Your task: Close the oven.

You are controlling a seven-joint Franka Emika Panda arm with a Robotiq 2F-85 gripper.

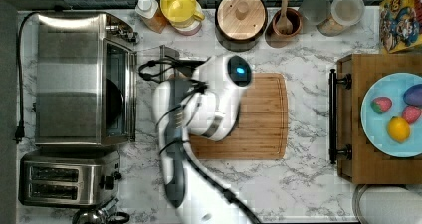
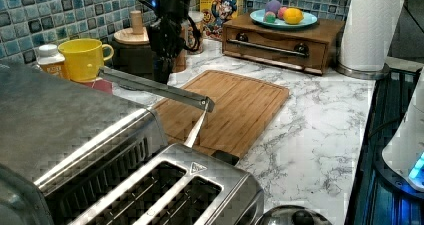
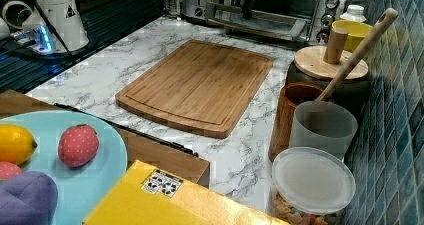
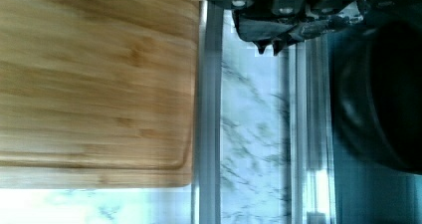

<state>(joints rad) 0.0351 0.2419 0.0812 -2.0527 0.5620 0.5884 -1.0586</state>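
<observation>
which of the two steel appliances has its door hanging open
The oven, the large boxy one with a glass door dropped open; the smaller two-slot toaster beside it has only top slots.

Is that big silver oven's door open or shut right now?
Open. The oven has its glass door swung down and out, with the bar handle jutting over the countertop beside the cutting board.

Oven (image 1: 79,79) door mostly hidden under arm in top view — pincer (image 4: 271,47) tips in full view in wrist view.
</observation>
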